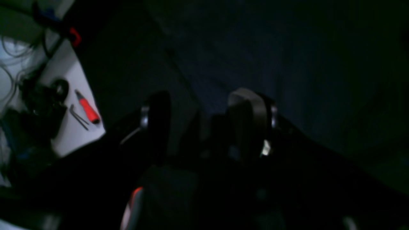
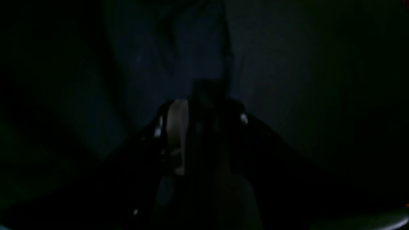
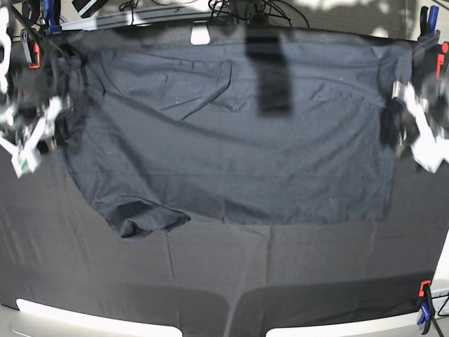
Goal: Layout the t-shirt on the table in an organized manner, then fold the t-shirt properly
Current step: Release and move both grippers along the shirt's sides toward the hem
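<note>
Grippers, left (image 3: pixel 390 130) spread empty, right (image 3: pixel 62 121) grip unclear, flanking t-shirt (image 3: pixel 231 154) spread on table (image 3: pixel 295 267), one sleeve crumpled, folding not begun.

Dark t-shirt (image 3: pixel 238 140) spread wide, one sleeve crumpled — black-draped table (image 3: pixel 224 274)

A robotics lab or workshop bench is indicated — a table (image 3: pixel 295 281) draped in black cloth is held by red-orange clamps (image 3: pixel 424 289) at its corners, cables (image 3: pixel 245 8) are bundled along the top edge, and a red-handled screwdriver (image 1: pixel 87 107) and hex keys (image 1: pixel 77 116) are laid out at left in the left wrist view.
</note>
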Tool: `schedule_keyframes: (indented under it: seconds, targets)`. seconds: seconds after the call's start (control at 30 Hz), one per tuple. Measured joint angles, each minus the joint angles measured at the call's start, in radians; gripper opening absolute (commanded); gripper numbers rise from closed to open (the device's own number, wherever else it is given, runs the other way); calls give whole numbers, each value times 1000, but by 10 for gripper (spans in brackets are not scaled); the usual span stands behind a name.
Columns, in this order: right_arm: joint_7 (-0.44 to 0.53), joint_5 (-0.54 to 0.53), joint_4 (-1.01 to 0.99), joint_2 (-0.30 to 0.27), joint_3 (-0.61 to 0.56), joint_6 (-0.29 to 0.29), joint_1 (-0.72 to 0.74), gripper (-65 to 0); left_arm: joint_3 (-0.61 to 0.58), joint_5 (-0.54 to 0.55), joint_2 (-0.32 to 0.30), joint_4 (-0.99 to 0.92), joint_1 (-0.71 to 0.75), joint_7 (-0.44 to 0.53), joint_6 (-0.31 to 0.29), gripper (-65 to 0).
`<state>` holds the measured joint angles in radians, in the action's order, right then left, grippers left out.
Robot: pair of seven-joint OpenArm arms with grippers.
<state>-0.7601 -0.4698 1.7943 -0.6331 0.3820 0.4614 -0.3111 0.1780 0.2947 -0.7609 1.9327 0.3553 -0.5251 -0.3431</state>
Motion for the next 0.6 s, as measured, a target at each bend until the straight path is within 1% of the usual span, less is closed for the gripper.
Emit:
schedule_keyframes:
  seconds: [0.13,0.23,0.33,0.4,0.43,0.47,0.53,0.6]
  targets:
    - [-7,-32,-115,35,0,2,115,-455,0,47,98,-154,-144,2,0,-344]
    - [-6,-29,-196,48,0,5,180,-454,0,67,153,-276,-237,-11,-13,-344]
    - [26,-23,-253,48,0,1,243,-455,1,101,188,-404,-341,-13,-31,-344]
    - [92,-24,-261,48,0,0,275,-455,1,120,205,-505,-420,-14,-32,-344]
    - [103,-30,-261,48,0,0,291,-455,1,127,211,-560,-462,-17,-32,-344]
    - [105,-33,-261,48,0,2,309,-455,3,135,217,-617,-504,-21,-36,-344]
    - [73,-46,-260,48,0,1,340,-455,5,160,221,-742,-587,-28,-71,-344]
    - [61,-55,-264,48,0,2,351,-455,5,183,225,-875,-671,-27,-93,-344]
